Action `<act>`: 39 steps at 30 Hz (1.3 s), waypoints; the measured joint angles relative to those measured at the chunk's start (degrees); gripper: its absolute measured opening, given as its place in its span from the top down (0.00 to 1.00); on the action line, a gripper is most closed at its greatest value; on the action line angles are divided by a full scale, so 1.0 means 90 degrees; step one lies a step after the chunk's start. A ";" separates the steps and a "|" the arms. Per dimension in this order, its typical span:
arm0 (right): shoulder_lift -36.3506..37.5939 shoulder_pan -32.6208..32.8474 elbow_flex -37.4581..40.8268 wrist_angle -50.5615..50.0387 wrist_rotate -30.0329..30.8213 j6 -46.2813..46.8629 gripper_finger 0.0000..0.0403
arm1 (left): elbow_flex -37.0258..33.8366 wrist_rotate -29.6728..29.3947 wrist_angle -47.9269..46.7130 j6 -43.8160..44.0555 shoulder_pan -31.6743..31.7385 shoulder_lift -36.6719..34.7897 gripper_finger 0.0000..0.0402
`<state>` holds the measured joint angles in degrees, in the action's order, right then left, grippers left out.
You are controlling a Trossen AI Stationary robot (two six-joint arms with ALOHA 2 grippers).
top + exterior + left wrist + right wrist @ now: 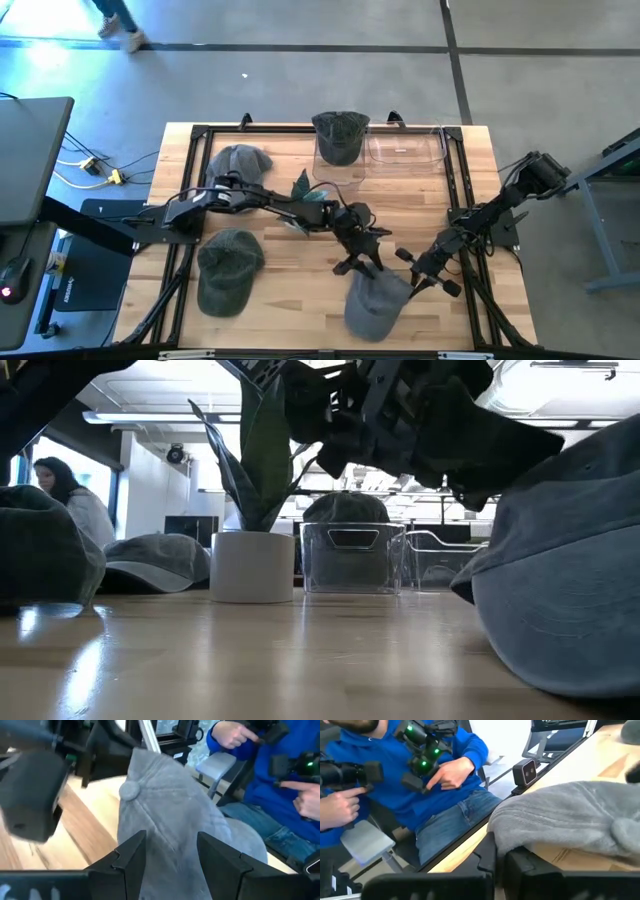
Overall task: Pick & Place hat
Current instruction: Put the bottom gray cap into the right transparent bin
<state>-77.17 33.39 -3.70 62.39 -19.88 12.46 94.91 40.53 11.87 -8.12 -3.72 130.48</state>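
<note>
A light grey hat (375, 305) lies crown up near the table's near edge, right of centre. My left gripper (362, 262) reaches it from the left. In the left wrist view it is open (171, 837), one finger on each side of a ridge of the crown below the top button (129, 790). My right gripper (412, 280) is at the hat's right edge. In the right wrist view it is shut (501, 851), and the hat's rim (520, 837) lies just past its tips. My left gripper comes at the crown slanting down from the table's left, and its fingers (127, 855) stand astride the cloth; whether they touch it I cannot tell. My right gripper's shut tips are at the hat's lower rim (507, 842); whether any cloth is between them I cannot tell.
A dark hat sits in a clear bin (340, 135) at the far edge, beside another clear bin (408, 148). Two more hats lie at the left (238, 160) (228, 268). A potted plant (252, 565) stands mid-table. A person in blue (420, 785) sits at the near edge.
</note>
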 joint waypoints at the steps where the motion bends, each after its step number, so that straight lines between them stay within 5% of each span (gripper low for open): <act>1: 0.0000 0.0000 0.0000 -0.0002 -0.0007 -0.0063 0.99 | 0.0000 -0.0020 -0.0020 0.0003 0.0047 0.0000 0.58; 7: 0.0000 -0.0002 0.0000 0.0005 0.0005 -0.0273 0.98 | 0.0007 0.0014 0.0332 0.0577 0.0405 0.0000 0.58; 15: 0.0000 -0.0005 0.0000 0.0003 0.0049 -0.0334 0.98 | 0.0095 0.1082 0.0708 0.0919 0.0362 0.0427 0.58; 20: 0.0002 -0.0005 0.0000 0.0010 0.0048 -0.0411 0.99 | 0.0470 0.0445 0.0678 0.0904 0.0219 0.0517 0.58; 30: 0.0002 -0.0005 0.0002 0.0044 0.0051 -0.0404 0.99 | 0.0637 0.0804 0.0138 0.0954 0.0228 0.0589 0.57; 39: 0.0002 -0.0005 0.0002 0.0036 0.0045 -0.0392 0.99 | 0.0629 0.0749 -0.0116 0.0776 0.0299 0.0538 0.33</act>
<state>-77.14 33.34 -3.68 62.71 -19.47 8.92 100.57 47.27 10.82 -1.13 -1.03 135.31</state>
